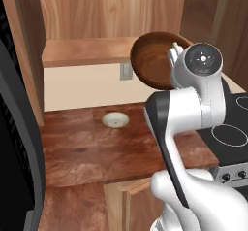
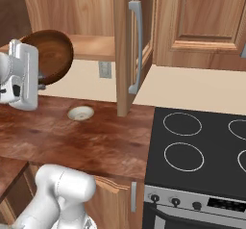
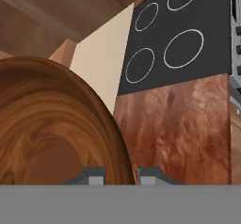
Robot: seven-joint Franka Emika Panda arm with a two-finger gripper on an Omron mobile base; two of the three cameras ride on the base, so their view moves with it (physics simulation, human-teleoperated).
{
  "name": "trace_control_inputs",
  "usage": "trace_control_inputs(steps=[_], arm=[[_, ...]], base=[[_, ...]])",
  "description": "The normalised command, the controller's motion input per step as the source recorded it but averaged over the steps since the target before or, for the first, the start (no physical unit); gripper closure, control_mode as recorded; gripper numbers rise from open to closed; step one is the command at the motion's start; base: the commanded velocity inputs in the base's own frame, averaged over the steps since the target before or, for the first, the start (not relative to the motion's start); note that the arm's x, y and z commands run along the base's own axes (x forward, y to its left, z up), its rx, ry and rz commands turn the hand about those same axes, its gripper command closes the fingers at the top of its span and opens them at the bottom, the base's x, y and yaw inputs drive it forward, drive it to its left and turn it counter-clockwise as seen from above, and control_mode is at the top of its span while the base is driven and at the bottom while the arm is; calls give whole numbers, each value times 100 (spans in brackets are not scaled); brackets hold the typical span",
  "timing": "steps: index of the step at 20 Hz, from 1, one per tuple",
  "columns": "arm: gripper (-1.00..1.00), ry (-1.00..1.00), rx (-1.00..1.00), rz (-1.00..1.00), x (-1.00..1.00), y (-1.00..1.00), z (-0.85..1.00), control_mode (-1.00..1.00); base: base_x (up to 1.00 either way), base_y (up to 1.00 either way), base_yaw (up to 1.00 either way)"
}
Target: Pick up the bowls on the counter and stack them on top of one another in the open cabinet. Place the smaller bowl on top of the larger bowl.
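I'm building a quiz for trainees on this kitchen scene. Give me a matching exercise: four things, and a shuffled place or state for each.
Things:
1. larger bowl
2. smaller bowl
3. cabinet
4. stovetop

States:
A. lying on the counter
B. tilted, held up in the hand
C. black with ring burners
D. open, shelf bare

Pairs: 1-B, 2-A, 3-D, 4-C

Flat, even rendered light, soft faint shadows, no glare, slightly coarse detail.
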Motion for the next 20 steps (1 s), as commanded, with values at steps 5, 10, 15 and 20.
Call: trace_control_inputs(steps=[5,10,15,20], arm=[[100,-1,2,-7,38,0,17,-100],[100,1,7,-1,41,0,17,-100],[100,1,8,0,38,0,19,-100],[100,0,4,0,36,4,11,-100]], base=[[0,0,0],[0,0,0],[0,0,0],[0,0,0]])
